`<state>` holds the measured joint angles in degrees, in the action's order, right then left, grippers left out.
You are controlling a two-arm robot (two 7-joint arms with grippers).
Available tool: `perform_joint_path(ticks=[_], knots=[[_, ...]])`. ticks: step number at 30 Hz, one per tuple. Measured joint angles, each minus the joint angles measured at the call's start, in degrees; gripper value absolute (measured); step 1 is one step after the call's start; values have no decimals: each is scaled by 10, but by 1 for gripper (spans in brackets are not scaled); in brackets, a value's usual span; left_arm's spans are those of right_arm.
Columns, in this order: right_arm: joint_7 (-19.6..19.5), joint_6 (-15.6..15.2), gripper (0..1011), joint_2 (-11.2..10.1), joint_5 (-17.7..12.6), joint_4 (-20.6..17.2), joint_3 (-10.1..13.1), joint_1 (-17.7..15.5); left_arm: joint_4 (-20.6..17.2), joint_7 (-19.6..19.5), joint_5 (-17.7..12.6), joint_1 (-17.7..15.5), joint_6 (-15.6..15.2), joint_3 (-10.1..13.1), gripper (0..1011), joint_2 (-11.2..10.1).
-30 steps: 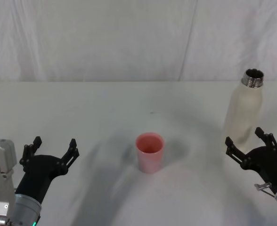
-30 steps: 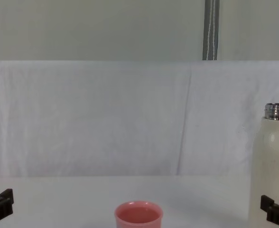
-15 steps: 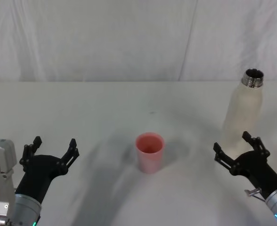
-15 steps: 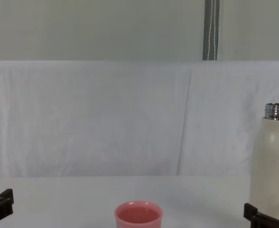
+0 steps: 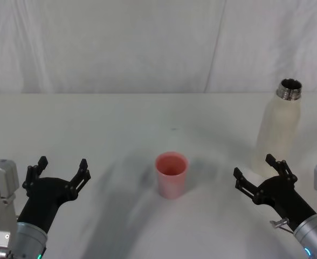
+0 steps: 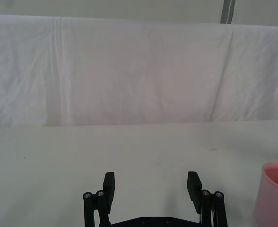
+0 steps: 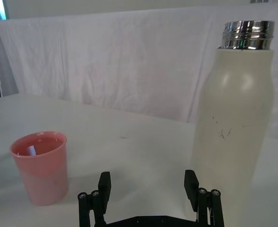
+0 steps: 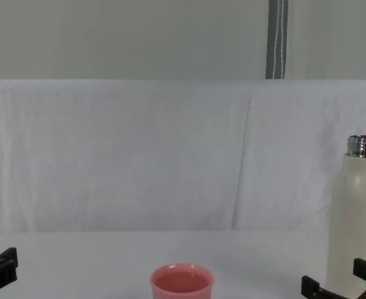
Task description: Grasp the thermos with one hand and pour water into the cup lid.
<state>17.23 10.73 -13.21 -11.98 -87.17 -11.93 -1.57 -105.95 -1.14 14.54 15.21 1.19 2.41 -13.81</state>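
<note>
The cream-white thermos (image 5: 278, 127) stands upright at the table's right, its steel neck uncapped; it is also in the chest view (image 8: 359, 215) and the right wrist view (image 7: 233, 123). The pink cup lid (image 5: 171, 174) sits at the table's middle, also visible as a pink cup (image 7: 39, 166) (image 8: 182, 283) (image 6: 275, 194). My right gripper (image 5: 260, 172) is open, low over the table just in front and to the left of the thermos, not touching it (image 7: 148, 187). At the near left my left gripper (image 5: 57, 170) hovers open and empty (image 6: 151, 185).
A white cloth (image 5: 121, 43) hangs as a backdrop behind the white table (image 5: 121, 124). A grey pole (image 8: 276, 38) rises behind the cloth.
My right gripper has slid left along the table's near edge, from in front of the thermos to a spot nearer the cup lid. The left arm, thermos and cup lid have not moved.
</note>
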Motion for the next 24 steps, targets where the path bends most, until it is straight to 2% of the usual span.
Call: perform_joint_path(ticks=[10,24], knots=[[4,2,1000,3,-4,14,-9,8,0,0,0,0,0,0,1001,0],[4,2,1000,3,-4,13,-8,8,0,0,0,0,0,0,1001,0]])
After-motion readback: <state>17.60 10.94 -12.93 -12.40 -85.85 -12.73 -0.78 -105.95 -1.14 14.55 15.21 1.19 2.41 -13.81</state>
